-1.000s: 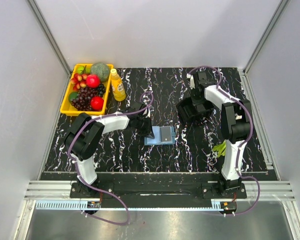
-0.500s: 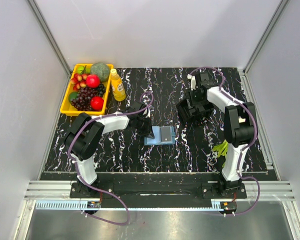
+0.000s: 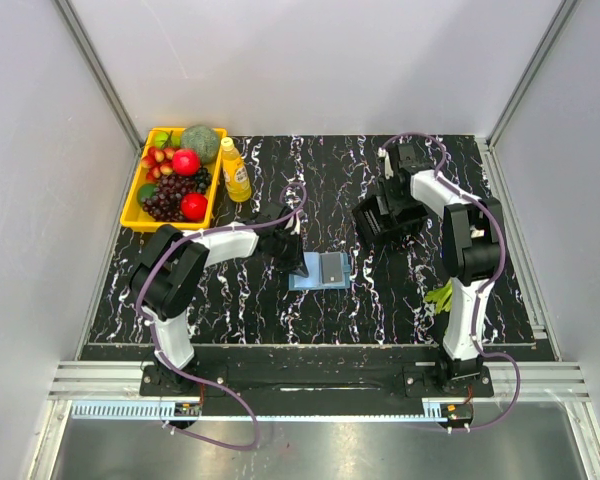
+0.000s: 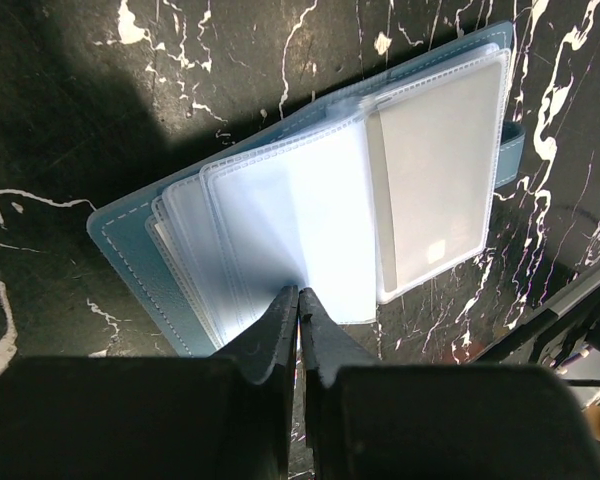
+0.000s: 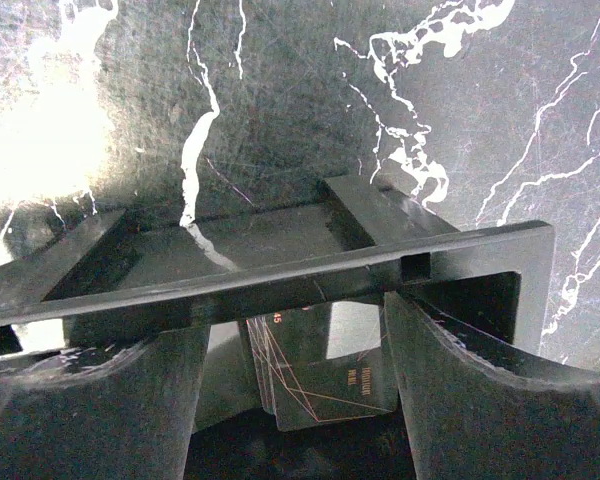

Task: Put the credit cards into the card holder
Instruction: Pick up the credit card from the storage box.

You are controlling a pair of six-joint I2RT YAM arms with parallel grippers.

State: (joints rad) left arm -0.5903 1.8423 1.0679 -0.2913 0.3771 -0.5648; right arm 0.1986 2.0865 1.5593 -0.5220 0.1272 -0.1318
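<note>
Card holder (image 3: 320,272) open, left gripper (image 4: 298,295) pinching its clear sleeve (image 4: 280,215), right gripper (image 5: 292,330) spread around cards (image 5: 325,368), up-right of card holder.

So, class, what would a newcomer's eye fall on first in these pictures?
The yellow tray of bright fruit at the table's far left corner stands out first. Mid-table lies the open blue wallet, the left tool shut on one of its clear sleeves. At far right, the right tool hangs open over a black frame with dark cards showing through it.
</note>
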